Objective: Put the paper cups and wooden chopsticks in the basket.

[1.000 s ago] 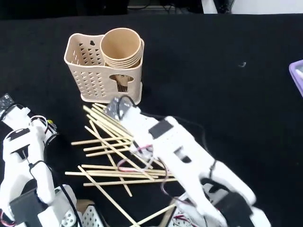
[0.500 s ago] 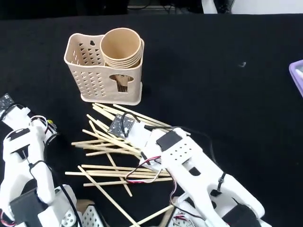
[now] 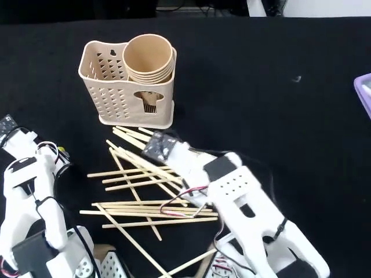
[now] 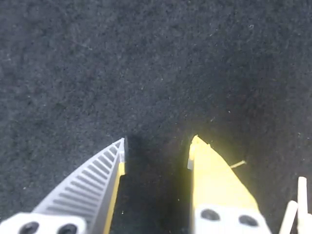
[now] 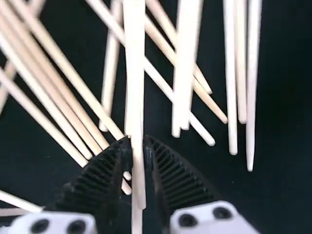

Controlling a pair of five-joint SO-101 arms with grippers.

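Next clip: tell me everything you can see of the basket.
The basket is beige, plastic-looking, with rounded corners and walls pierced by small triangular holes. It stands upright on the black table. A nested stack of paper cups sits in one end; the other end looks empty. Loose wooden chopsticks lie just in front of it.

Your surface (image 3: 278, 116): flat black, faint pale speckle up close. Basket (image 3: 124, 95): beige, pierced with rows of small triangular holes. Paper cups (image 3: 149, 58): plain kraft tan. Chopsticks (image 3: 139, 174): pale bare wood. Your left gripper (image 4: 157, 144): ribbed grey one side, yellow the other. Right gripper (image 5: 138, 141): black, ridged. Arms (image 3: 243, 197): white.
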